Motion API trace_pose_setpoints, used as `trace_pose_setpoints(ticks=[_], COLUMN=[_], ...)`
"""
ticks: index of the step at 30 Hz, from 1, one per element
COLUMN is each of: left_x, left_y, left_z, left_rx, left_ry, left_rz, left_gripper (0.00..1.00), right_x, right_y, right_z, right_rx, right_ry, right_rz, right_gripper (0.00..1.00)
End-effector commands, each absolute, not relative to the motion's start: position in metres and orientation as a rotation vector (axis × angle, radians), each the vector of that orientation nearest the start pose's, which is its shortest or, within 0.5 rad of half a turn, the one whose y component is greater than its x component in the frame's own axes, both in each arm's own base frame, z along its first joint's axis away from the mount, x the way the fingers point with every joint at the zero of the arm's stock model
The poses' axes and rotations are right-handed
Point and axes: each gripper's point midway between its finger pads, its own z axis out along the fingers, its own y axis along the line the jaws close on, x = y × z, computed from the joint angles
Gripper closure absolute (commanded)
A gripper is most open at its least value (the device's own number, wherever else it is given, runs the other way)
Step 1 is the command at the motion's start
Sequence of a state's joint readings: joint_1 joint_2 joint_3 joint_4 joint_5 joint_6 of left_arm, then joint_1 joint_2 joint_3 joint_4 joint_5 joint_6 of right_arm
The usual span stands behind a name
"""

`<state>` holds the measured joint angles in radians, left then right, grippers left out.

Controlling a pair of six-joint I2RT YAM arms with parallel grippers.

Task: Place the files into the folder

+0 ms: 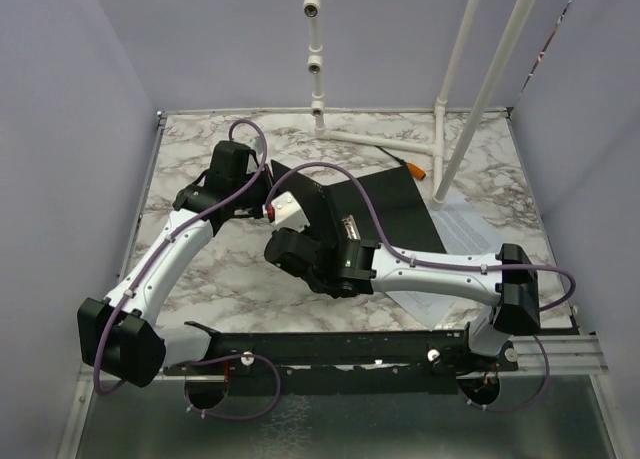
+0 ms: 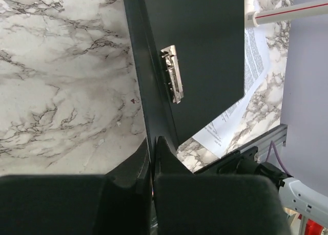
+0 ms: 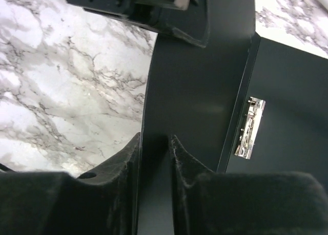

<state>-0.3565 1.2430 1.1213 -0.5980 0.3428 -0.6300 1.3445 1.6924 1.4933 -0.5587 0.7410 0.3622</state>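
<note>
Left end effector: pressed together on the edge of the folder, gripping its raised left cover. Right end effector: fingers slightly spread, the same black cover showing in the gap, nothing visibly pinched. Bench: white marble pattern, grey veins. Folder: open near bench centre, black inside up, right half lying flat. Files: white printed sheets, flat on bench, partly under the folder's right half, outside it. Clip: metal, just beside the spine, on the flat half.
</note>
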Motion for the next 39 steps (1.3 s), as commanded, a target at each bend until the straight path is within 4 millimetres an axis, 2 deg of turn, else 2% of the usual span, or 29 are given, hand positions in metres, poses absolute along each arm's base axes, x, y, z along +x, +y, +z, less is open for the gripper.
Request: trace_pose_setpoints(ticks=[1, 5, 12, 16, 21, 26, 30, 34, 38, 39], left_x=[0.289, 0.29, 0.291, 0.293, 0.299, 0.302, 0.304, 0.304, 0.301, 0.301], left_y=[-0.188, -0.186, -0.175, -0.169, -0.16, -0.152, -0.142, -0.13, -0.118, -0.115], left_z=[0.213, 0.214, 0.205, 0.196, 0.191, 0.186, 0.171, 0.16, 0.153, 0.152], left_rx=[-0.095, -0.095, -0.077, -0.064, -0.035, -0.003, 0.005, -0.009, -0.038, -0.048], left_ry=[2.392, 2.391, 2.401, 2.407, 2.398, 2.402, 2.437, 2.456, 2.46, 2.458], left_rz=[-0.827, -0.81, -0.722, -0.669, -0.589, -0.524, -0.439, -0.355, -0.275, -0.256], left_gripper=[1.0, 1.0, 1.0, 1.0, 1.0, 1.0, 1.0, 1.0, 1.0, 0.94], right_x=[0.198, 0.193, 0.179, 0.171, 0.172, 0.179, 0.184, 0.194, 0.201, 0.205], right_y=[0.404, 0.409, 0.404, 0.385, 0.351, 0.317, 0.303, 0.298, 0.307, 0.308], right_z=[0.233, 0.243, 0.261, 0.275, 0.281, 0.263, 0.242, 0.212, 0.187, 0.18], right_rx=[-0.667, -0.676, -0.679, -0.65, -0.567, -0.489, -0.46, -0.454, -0.469, -0.468], right_ry=[1.937, 1.928, 1.918, 1.907, 1.906, 1.956, 2.018, 2.096, 2.166, 2.188], right_rz=[0.232, 0.296, 0.436, 0.495, 0.471, 0.336, 0.276, 0.28, 0.331, 0.335], right_gripper=[0.71, 0.61, 0.29, 0.18, 0.17, 0.14, 0.13, 0.13, 0.13, 0.13])
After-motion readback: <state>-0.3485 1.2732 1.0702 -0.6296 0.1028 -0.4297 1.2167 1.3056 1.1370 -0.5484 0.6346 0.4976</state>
